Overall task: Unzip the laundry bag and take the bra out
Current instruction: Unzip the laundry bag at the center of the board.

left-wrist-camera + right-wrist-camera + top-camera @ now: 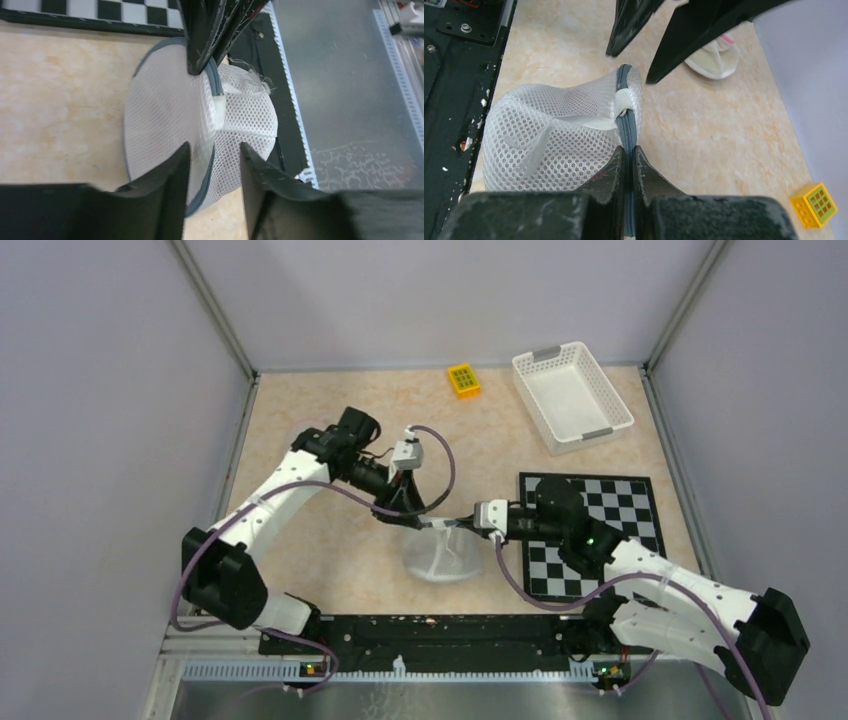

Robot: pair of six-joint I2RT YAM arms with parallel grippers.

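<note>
The white mesh laundry bag (440, 558) lies between the two arms, with its grey zipper band (625, 82) raised up like a ridge. My right gripper (629, 149) is shut on that band at the near end. A white fabric tab (623, 102) crosses the zipper a little past the grip. My left gripper (215, 147) is open, one finger on each side of the band's other end without pinching it. A pale shape shows through the mesh (574, 121). The bra itself cannot be made out.
A white basket (572, 395) stands at the back right and a yellow block (463, 380) at the back. A checkerboard mat (600, 540) lies under my right arm. A black rail (430, 632) runs along the near edge. Something pale with pink (714, 60) lies beyond the left fingers.
</note>
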